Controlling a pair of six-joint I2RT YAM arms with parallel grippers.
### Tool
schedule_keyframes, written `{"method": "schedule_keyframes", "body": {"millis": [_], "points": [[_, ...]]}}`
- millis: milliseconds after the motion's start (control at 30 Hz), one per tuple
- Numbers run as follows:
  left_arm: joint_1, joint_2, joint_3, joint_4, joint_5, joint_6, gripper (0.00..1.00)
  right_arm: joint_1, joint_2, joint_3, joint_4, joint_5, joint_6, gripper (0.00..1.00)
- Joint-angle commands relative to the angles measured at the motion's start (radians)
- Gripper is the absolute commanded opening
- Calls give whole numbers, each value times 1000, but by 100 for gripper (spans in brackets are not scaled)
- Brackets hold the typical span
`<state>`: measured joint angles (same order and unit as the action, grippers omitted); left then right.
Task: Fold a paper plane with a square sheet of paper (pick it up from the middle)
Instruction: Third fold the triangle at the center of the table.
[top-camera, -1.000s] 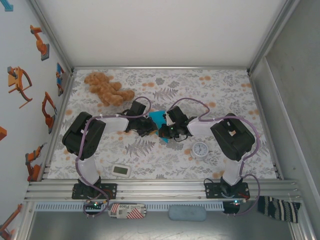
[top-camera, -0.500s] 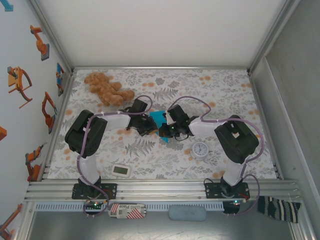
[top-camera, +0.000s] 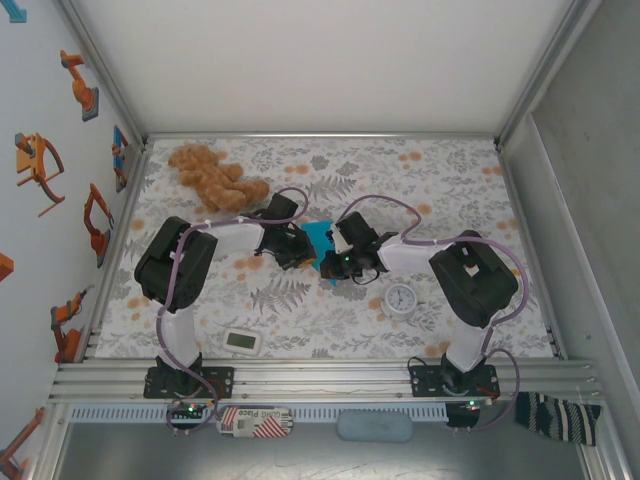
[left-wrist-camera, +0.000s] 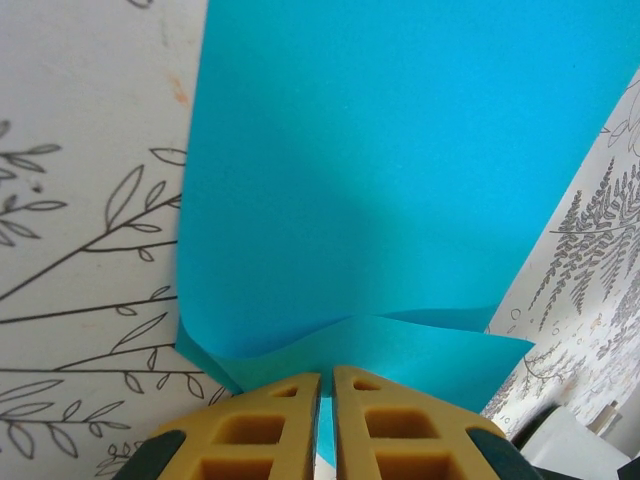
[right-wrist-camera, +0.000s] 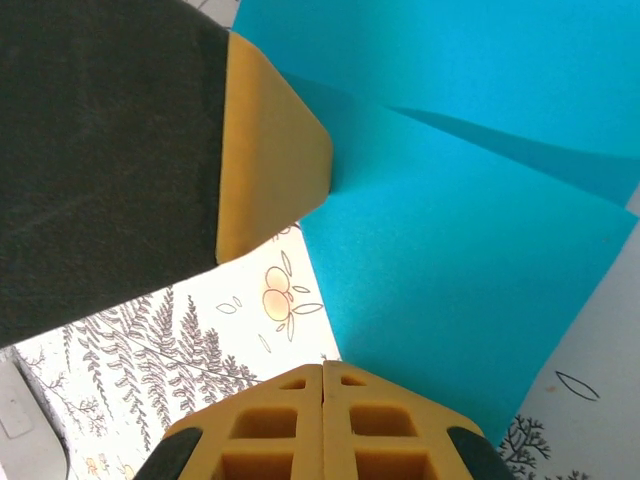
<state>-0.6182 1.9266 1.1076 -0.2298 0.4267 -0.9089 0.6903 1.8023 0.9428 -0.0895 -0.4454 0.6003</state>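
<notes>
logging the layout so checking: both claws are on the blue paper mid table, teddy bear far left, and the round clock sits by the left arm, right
Not quite. The top external view shows the round clock by the right arm, not the left. The blue paper and teddy bear are as you say.

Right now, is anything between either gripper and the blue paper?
Nothing visible. The left gripper is slightly open at a raised fold of the square sheet of paper, and the right gripper is shut on its edge.

Left gripper (top-camera: 300, 247) perhaps slightly farther out.
</notes>
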Motion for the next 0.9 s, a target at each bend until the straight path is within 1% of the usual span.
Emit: {"method": "schedule_keyframes", "body": {"millis": [0, 300, 867], "points": [[6, 59, -15, -111, -75, 29, 14, -7, -8, -4, -37, 32, -26, 0], [8, 69, -7, -118, -69, 44, 14, -5, -3, -9, -52, 66, -29, 0], [9, 92, 6, -142, -74, 72, 14, -6, 0, -17, -71, 83, -48, 0]]}}
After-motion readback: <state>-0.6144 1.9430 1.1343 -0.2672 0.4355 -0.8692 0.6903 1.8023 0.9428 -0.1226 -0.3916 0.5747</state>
